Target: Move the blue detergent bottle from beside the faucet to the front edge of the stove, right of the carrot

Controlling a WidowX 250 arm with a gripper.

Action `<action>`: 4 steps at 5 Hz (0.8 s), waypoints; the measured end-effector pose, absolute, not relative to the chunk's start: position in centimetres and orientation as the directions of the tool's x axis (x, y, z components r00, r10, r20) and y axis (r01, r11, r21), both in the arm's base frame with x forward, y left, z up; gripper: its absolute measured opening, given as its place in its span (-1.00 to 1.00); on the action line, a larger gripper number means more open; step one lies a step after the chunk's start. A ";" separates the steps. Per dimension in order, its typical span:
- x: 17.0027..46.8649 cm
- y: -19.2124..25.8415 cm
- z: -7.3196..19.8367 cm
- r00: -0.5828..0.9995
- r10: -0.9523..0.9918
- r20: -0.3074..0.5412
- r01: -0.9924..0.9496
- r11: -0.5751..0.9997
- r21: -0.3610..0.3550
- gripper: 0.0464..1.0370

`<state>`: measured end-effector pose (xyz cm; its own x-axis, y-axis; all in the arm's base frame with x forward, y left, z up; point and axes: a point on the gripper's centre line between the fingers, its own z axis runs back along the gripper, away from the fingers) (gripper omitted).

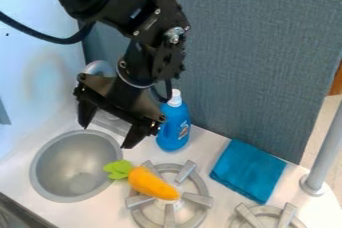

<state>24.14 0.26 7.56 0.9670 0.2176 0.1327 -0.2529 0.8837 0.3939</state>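
Note:
The black gripper point(105, 134) hangs over the back edge of the sink, open, its two fingers spread wide with nothing between them. Below and to its right, an orange toy carrot point(153, 184) lies across the left part of a grey stove burner point(168, 215), its green leafy top pointing left toward the sink rim. A blue bottle with a white cap point(174, 126) stands upright just right of the gripper, partly behind it.
The round grey sink point(75, 166) is at the left. A folded blue cloth point(248, 170) lies right of the bottle, near a grey post point(325, 152). Another burner point(266, 218) is at the bottom right, and a grey-blue panel point(257, 67) stands behind.

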 end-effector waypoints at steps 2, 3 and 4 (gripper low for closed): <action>25.1 1.0 6.1 0.978 0.188 0.092 -0.209 0.897 0.389 0.94; 26.9 1.8 5.9 0.985 0.143 0.097 -0.168 0.916 0.363 0.94; 28.9 2.5 5.6 0.984 0.148 0.098 -0.174 0.914 0.366 0.94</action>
